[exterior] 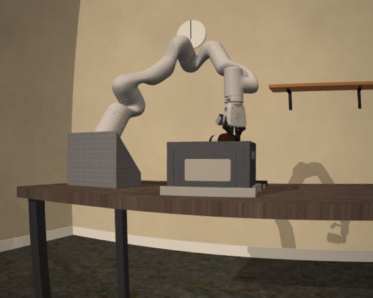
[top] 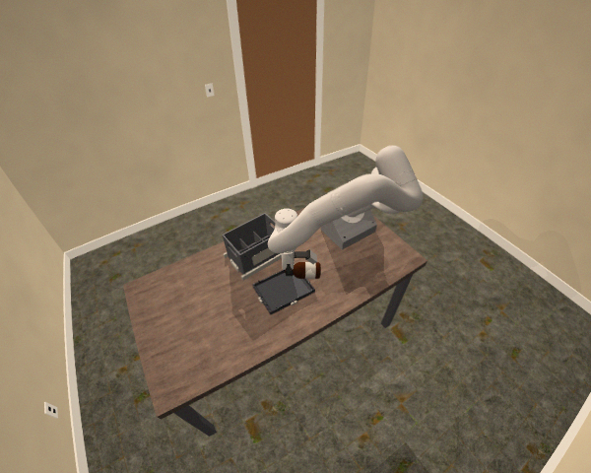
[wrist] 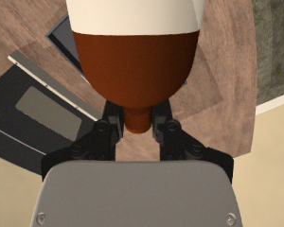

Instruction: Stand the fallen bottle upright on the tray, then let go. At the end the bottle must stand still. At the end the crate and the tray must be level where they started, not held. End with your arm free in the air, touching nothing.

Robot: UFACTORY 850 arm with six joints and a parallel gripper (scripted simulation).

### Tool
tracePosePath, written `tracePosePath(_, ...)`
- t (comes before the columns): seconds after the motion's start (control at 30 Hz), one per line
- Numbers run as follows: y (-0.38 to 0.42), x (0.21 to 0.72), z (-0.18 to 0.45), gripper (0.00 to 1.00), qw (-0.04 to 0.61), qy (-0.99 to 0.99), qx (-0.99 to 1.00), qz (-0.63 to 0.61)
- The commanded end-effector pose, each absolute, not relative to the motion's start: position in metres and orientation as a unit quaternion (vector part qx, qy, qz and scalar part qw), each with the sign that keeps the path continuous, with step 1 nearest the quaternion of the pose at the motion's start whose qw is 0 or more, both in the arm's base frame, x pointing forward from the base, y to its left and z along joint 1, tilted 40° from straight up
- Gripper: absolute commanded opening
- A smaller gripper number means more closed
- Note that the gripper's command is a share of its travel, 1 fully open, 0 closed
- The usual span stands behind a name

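Note:
The bottle is brown with a white label. It hangs on its side in the air above the table, over the far right corner of the dark tray. My gripper is shut on the bottle's neck; the wide body points away from the fingers. In the exterior view the gripper and the bottle show just above the top edge of the grey crate. The tray is almost hidden behind the crate there.
The grey crate with dividers sits on a pale base plate just behind the tray. The arm's grey pedestal stands at the table's far right. A wall shelf hangs behind.

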State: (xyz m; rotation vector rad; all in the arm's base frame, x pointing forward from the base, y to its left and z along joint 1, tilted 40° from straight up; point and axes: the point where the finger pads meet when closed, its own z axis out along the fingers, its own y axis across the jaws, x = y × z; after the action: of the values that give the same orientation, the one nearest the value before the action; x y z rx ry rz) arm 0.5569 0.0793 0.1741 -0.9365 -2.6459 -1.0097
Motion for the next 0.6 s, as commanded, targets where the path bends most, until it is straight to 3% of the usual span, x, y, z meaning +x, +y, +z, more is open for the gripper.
tracePosePath(0.0,0.0789,0.5576,0.1748,0.00,0.088,-0.876,-0.337,-0.335)
tracePosePath(0.57,0.0789,0.5576,0.1748,0.00,0.094,-0.870,-0.351,-0.333)
